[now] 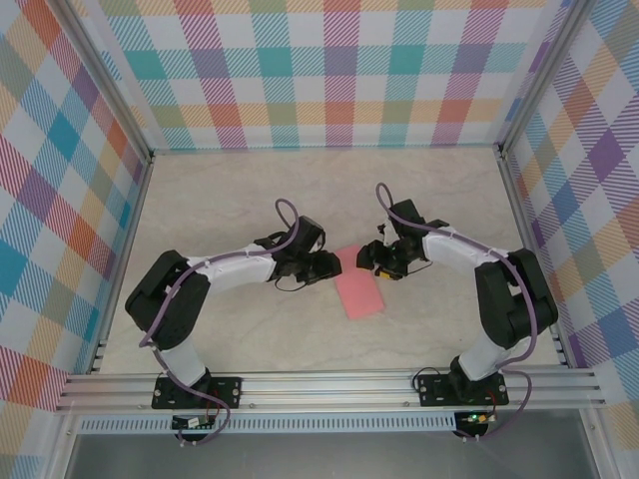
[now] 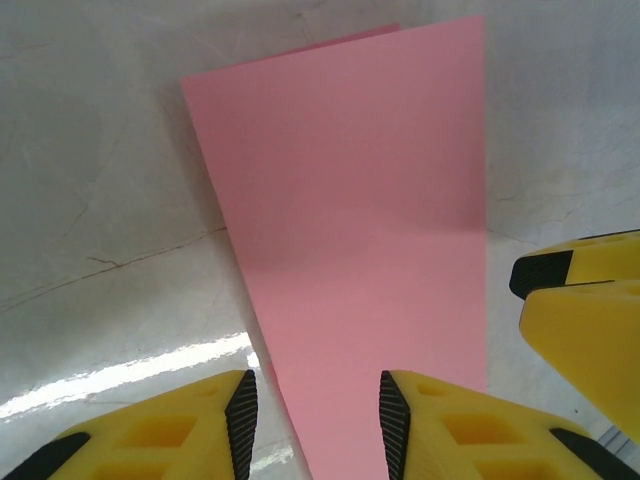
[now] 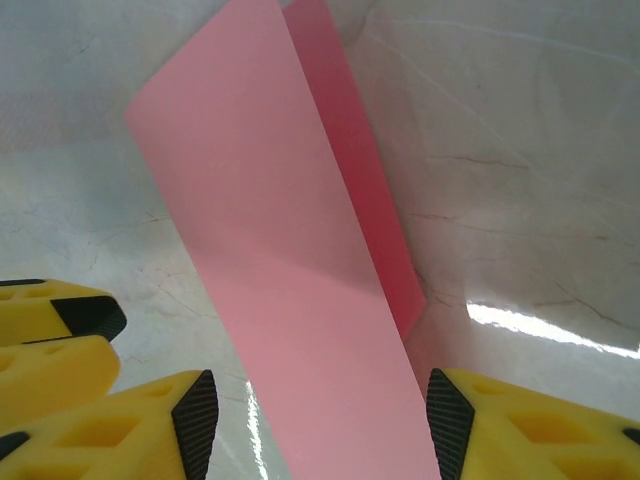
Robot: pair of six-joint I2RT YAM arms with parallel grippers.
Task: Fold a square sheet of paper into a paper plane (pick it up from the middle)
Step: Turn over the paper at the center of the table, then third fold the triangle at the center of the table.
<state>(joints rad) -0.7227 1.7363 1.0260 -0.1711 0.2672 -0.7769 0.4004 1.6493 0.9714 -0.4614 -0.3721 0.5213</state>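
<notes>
Left gripper [image 2: 315,415] sits at the bottom of its wrist frame, jaws narrowly apart, pinching nothing; right gripper [image 3: 320,420] sits low in its own frame, jaws wide; the square sheet of paper [image 1: 359,294], folded double, lies on the table [image 1: 250,200] at centre frame, between both grippers.

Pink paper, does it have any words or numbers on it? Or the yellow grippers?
None: the folded salmon-pink sheet of paper is plain, and no writing shows on the yellow left gripper, the yellow right gripper or the pale marbled table.
</notes>
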